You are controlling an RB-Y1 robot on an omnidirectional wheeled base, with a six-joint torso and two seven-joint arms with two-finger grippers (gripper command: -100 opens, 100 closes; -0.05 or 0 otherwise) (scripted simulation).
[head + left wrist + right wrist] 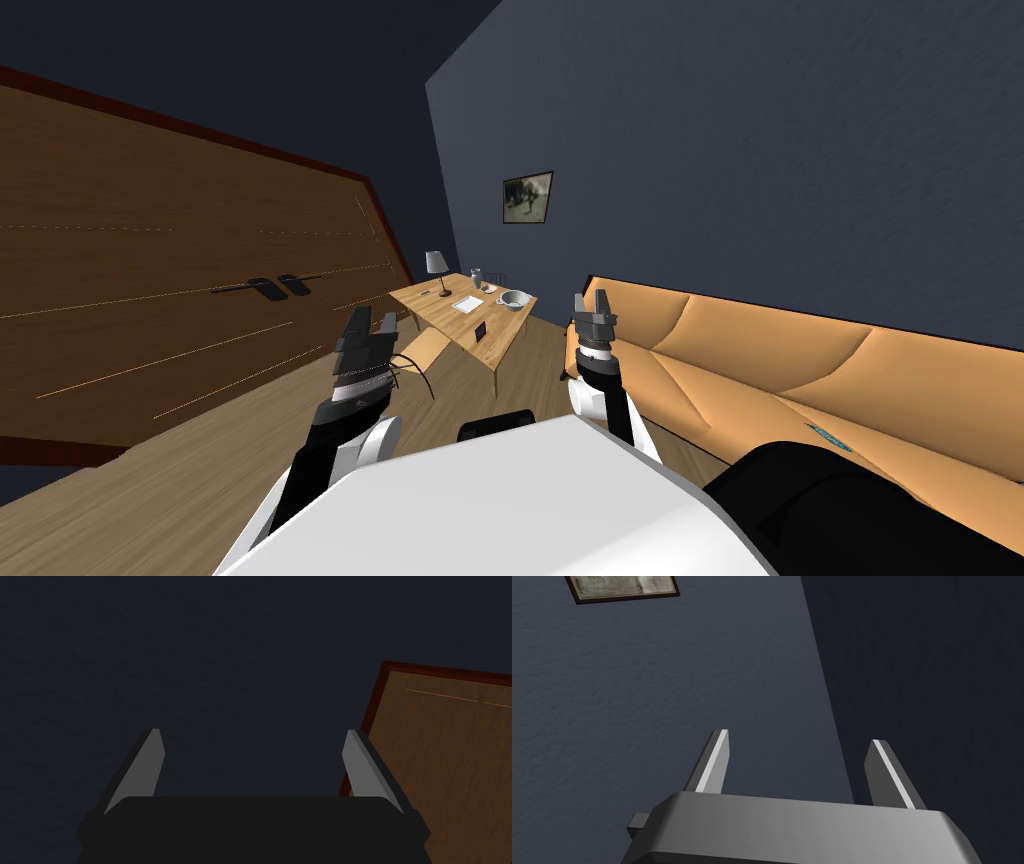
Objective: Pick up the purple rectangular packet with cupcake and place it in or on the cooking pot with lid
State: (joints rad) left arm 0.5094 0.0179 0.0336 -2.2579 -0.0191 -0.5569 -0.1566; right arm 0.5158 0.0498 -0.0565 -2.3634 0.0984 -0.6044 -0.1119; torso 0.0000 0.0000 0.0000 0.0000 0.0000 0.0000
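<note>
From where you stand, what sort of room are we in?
Most likely a living room: a long orange sofa runs along the dark wall, a wooden table with a small lamp stands ahead, and a framed picture hangs on that wall.

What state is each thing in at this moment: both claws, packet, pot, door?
left claw: open, empty
right claw: open, empty
purple packet: on the table, not picked up
pot: on the table, apart from the packet; lid too small to tell
wooden door: shut
</note>
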